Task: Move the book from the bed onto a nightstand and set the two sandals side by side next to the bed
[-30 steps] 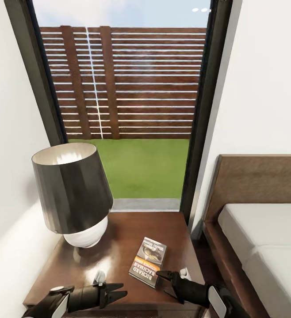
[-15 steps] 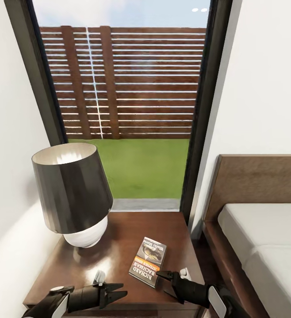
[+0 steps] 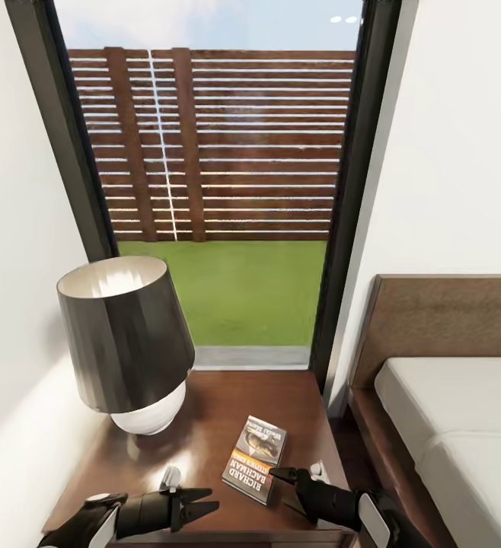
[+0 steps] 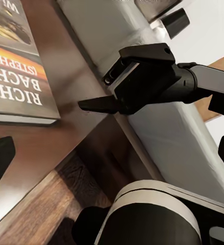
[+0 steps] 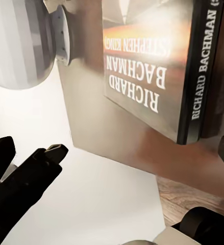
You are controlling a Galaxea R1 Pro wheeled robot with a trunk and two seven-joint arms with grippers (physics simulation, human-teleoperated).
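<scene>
Your book (image 3: 256, 459) lies flat on the glossy top of the nightstand (image 3: 205, 403), toward its near right part, cover up with the "RICHARD BACHMAN" lettering reading upside down from the head camera. In the right wrist view the book (image 5: 157, 66) rests on the dark wood with its spine toward the camera.

Your right pincer (image 3: 286, 486) hangs over the near right corner of the worktop, just beside the book's near edge and not touching it; its two fingers are spread with nothing between them. Your left pincer (image 3: 203, 505) sits over the near edge of the nightstand, to the left of the book, its fingers also spread and empty. The left wrist view shows the right pincer (image 4: 99, 104) just past the book (image 4: 15, 66).

A lamp (image 3: 125, 342) with a dark shade and white base stands on the far left of the nightstand. The bed (image 3: 464, 426) lies to the right, its pale mattress bare.
</scene>
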